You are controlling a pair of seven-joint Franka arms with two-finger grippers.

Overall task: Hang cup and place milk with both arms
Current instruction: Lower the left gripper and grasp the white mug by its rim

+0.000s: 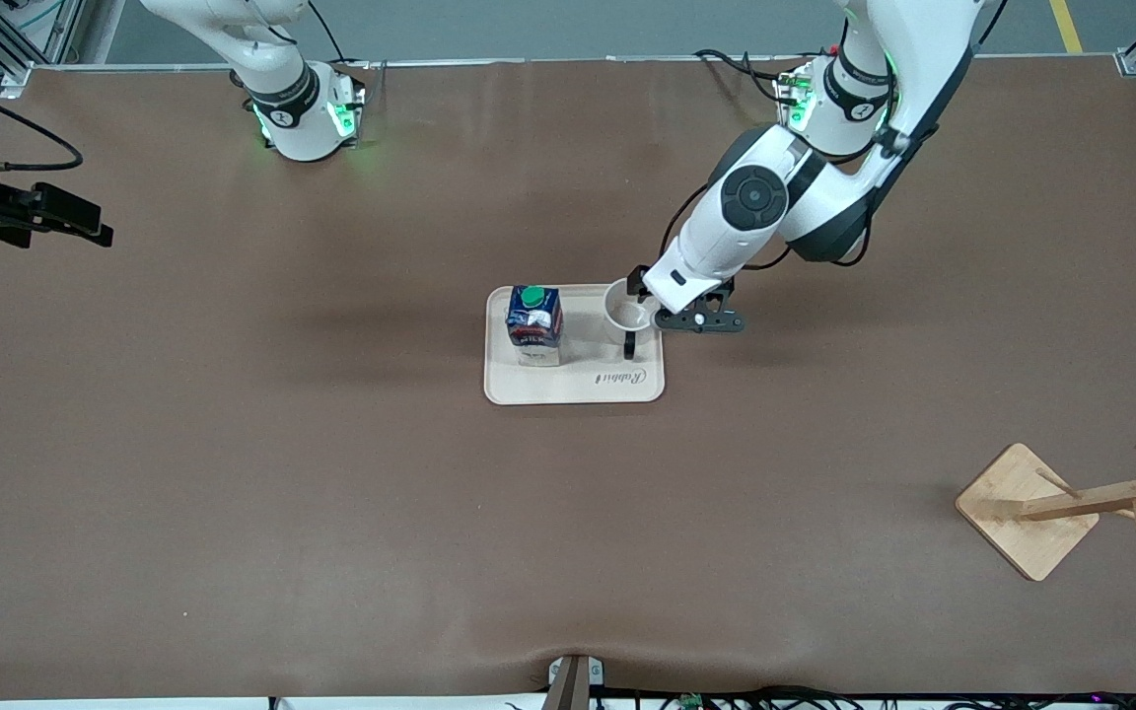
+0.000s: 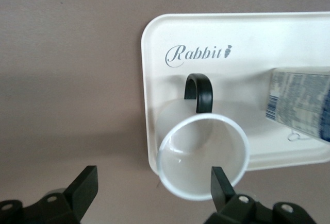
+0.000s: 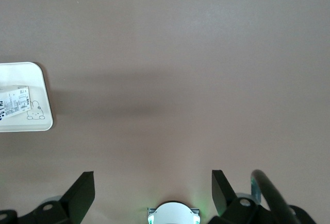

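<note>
The white cup (image 1: 625, 312) stands upright on the cream tray (image 1: 578, 387), at the tray's end toward the left arm, with its black handle (image 1: 630, 344) pointing toward the front camera. In the left wrist view the cup (image 2: 203, 157) shows its open mouth; its smiley face is hidden. My left gripper (image 2: 153, 190) is open just above the cup's rim, with one fingertip (image 2: 220, 183) over the rim and the other over the bare table. The dark-blue milk (image 1: 534, 323) stands on the tray beside the cup. My right gripper (image 3: 153, 193) is open and empty, waiting high over the table near its base.
A wooden cup rack (image 1: 1027, 508) with pegs stands nearer the front camera, toward the left arm's end of the table. My dark right gripper with its cables (image 1: 35, 212) hangs in the air at the edge at the right arm's end. The tray (image 3: 44, 95) shows in the right wrist view.
</note>
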